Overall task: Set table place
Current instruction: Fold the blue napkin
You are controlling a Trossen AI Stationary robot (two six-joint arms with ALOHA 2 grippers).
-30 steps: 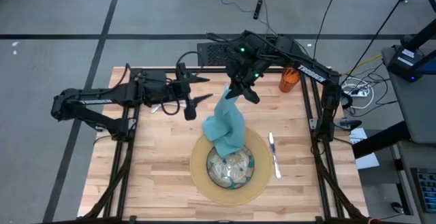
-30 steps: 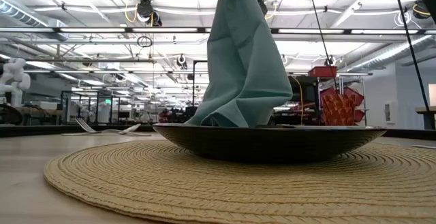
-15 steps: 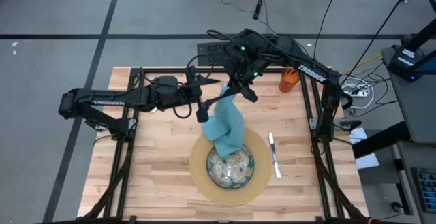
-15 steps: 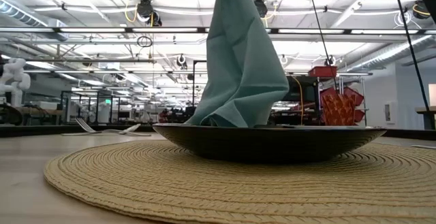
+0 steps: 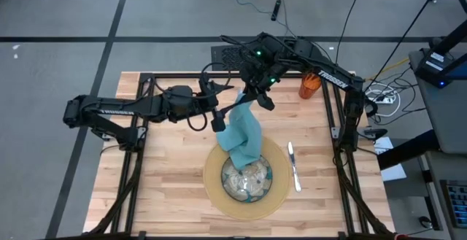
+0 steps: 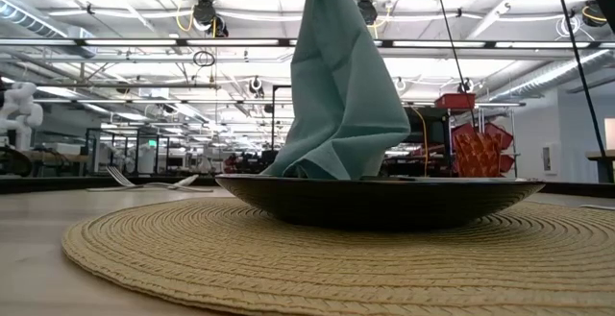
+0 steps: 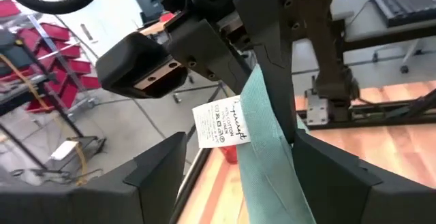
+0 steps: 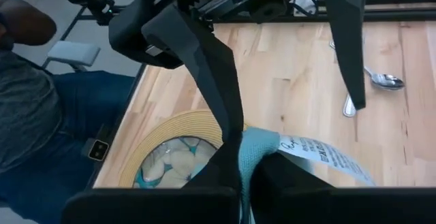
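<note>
Left claw has reached napkin (pinched by right claw).

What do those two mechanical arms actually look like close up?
Both are slim and matte black, built of jointed segments. The left arm and the right arm each carry white lettering along one segment, and black cables loop beside their joints. Small green lights glow on the right arm's wrist. Each ends in a pincer: the left pincer and right pincer have two flat, tapering black fingers.
</note>
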